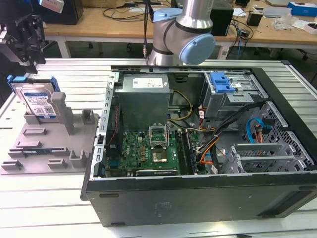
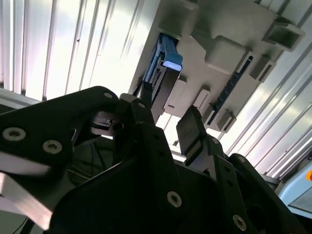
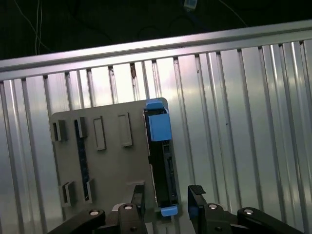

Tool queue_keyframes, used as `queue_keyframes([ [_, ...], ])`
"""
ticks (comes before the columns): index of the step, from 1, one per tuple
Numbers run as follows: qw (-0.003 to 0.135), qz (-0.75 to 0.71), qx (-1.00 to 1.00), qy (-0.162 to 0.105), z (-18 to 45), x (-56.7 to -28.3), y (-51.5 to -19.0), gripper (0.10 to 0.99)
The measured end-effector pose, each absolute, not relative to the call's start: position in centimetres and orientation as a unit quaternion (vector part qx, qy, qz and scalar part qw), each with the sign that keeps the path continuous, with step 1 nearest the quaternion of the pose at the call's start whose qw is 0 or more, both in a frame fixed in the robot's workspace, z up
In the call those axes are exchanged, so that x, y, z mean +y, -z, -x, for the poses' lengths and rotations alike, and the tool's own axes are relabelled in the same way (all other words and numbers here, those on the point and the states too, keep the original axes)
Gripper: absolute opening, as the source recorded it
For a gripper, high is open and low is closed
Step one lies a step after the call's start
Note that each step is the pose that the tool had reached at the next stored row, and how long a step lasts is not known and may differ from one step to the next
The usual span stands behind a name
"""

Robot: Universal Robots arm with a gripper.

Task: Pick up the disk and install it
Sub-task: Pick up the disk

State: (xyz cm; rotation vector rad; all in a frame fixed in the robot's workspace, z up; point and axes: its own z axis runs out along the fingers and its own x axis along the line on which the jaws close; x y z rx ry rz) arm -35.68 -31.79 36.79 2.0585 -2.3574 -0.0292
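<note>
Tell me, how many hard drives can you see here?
1. The disk stands propped in the grey holder on the exterior view's left, outside the computer case. Others may be hidden inside its drive cage.

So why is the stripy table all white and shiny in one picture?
In the second wrist view, light glares off the ribbed metal table, washing it white and leaving the gripper a dark shape; in the first wrist view the ribs gleam in stripes, with black beyond the table; the exterior view is evenly lit.
</note>
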Motion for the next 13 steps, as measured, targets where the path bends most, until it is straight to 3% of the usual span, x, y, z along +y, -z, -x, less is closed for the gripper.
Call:
queue_keyframes([
  [13, 0.006, -0.678, -0.735, 0.009, 38.1, -31.2, -36.1, 0.482],
])
